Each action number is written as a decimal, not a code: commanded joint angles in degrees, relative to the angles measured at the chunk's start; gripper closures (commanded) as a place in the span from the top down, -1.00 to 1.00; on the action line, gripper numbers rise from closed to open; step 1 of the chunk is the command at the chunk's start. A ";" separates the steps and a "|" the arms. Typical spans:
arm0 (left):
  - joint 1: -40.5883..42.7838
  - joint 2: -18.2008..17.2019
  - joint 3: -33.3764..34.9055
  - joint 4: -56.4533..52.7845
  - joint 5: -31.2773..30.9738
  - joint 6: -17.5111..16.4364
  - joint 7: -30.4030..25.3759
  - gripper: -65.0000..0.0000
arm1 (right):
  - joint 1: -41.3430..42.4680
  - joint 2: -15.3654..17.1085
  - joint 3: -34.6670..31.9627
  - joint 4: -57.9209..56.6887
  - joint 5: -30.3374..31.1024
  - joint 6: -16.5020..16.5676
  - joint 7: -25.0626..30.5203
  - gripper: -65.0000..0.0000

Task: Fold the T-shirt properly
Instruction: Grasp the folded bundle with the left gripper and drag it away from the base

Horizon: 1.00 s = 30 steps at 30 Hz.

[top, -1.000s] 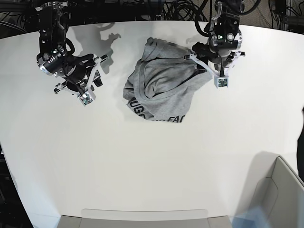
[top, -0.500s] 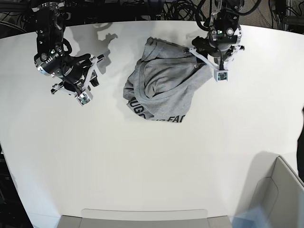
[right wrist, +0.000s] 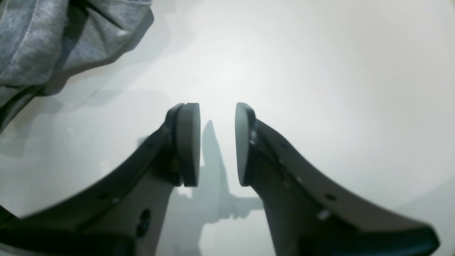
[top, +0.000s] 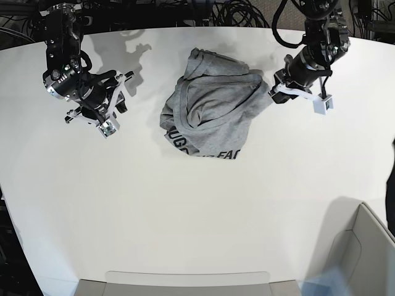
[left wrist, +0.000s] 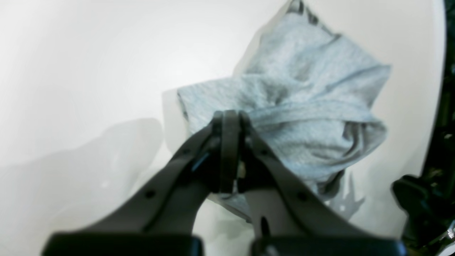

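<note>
The heather-grey T-shirt lies crumpled at the back middle of the white table, with black lettering showing along its near edge. My left gripper is above the shirt's right edge. In the left wrist view its fingers are pressed together in the air above the T-shirt. My right gripper hovers over bare table to the left of the shirt, apart from it. Its jaws stand open with nothing between them, and the T-shirt shows only at the top left corner.
A grey bin stands at the front right corner. A flat grey tray lies along the front edge. Black cables run behind the table's back edge.
My left gripper has gone from open to shut above the shirt's right edge, and its wrist has swung out to the right. The right arm has barely moved.
</note>
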<state>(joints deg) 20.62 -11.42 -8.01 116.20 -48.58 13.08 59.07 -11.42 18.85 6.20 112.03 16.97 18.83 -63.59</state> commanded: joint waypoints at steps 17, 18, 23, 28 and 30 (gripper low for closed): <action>-1.50 -0.32 31.09 -1.70 15.83 0.76 7.88 -1.00 | 1.79 0.53 0.35 -2.62 0.39 0.12 0.96 -0.47; -3.00 -0.32 33.11 -3.02 18.99 0.76 7.88 -1.00 | 1.88 0.53 0.35 -2.62 0.39 0.12 0.96 -0.47; -9.41 -0.32 36.10 -11.37 23.30 0.85 7.88 -1.00 | 1.71 -0.52 5.63 -2.36 0.65 0.12 0.96 -0.47; -15.13 -0.32 27.31 -14.88 23.30 0.76 7.79 -1.00 | 0.04 -0.61 12.66 -2.36 0.65 0.12 0.87 -0.47; -19.44 -0.32 24.14 -18.31 23.30 0.68 7.26 -1.00 | -1.11 -0.52 13.45 -2.18 0.65 0.12 0.96 -0.47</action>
<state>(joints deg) 2.13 -11.75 16.23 97.43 -26.70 13.23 66.81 -13.06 17.85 19.40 108.71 16.99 18.83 -63.48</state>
